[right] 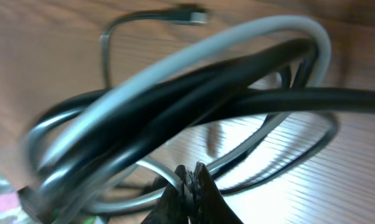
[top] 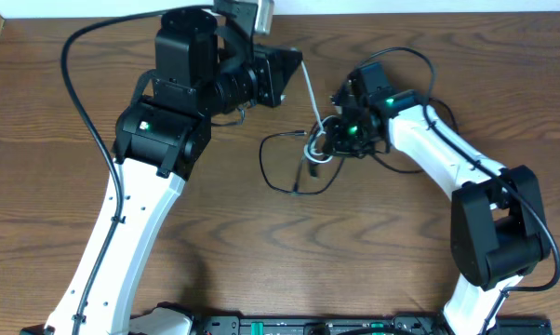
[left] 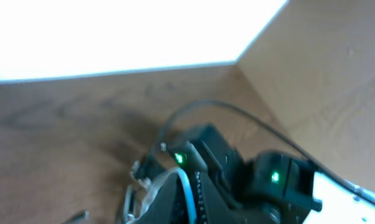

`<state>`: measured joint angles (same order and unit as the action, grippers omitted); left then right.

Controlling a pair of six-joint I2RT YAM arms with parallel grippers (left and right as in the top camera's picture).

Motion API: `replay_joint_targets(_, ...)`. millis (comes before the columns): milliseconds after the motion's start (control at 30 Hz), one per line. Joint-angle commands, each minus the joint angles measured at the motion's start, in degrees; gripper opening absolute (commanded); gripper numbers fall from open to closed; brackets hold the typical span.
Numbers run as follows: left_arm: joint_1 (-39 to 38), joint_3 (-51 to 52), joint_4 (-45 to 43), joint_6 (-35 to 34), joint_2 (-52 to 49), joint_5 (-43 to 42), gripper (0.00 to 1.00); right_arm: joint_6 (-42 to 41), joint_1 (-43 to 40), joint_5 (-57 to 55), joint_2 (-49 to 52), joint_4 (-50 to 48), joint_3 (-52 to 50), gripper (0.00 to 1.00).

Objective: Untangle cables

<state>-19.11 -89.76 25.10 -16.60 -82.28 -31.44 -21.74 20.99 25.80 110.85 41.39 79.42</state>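
Centrally on the worktop (top: pixel 215 233), white cable (top: pixel 311 93) drawn taut up into left gripper (top: pixel 299 63), clamped on it, lower coil knotted among black cable (top: pixel 266 167) loops, right gripper (right: pixel 190 176) pressed together amid the tangle, crowded by thick arm wires (top: pixel 427 60), hold on any strand unclear.

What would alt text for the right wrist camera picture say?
Blurred close-up: a black cable and a white cable looped together over a wooden table. The right arm's shut fingers poke up at the bottom; a plug end lies at the top.
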Motion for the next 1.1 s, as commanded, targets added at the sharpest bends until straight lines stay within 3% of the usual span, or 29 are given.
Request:
replay_joint_targets(0,0.74,-1.62,-3.17,-4.09,0.85,3.02,0.07,-0.33,-1.73,-6.21,-0.57,0.48,-0.52,0.01)
replay_joint_targets(367,5.84,-1.62,-5.14,-7.3,2.47,3.04,0.07,0.55,-5.22,-6.95,-0.48,-2.05,-3.85,0.01)
replay_joint_targets(567,6.67,-1.57,2.91,-5.01,1.66,4.11,0.07,6.99,-5.42,2.58,-2.99,-5.62,-3.72,0.01)
replay_joint_targets(833,6.49,-0.24,12.59,0.13,-1.51,4.04,0.09,10.45,-6.05,8.98,-13.53,-6.93,-3.72,0.01)
replay_joint_targets(900,6.4,-0.24,14.58,1.22,-2.75,4.02,0.16,9.88,-6.01,9.31,-15.87,-6.91,-3.72,0.01)
replay_joint_targets(1067,6.4,-0.24,17.57,1.88,-5.97,3.85,0.47,3.85,-6.05,5.03,-19.93,-6.49,-3.72,0.01)
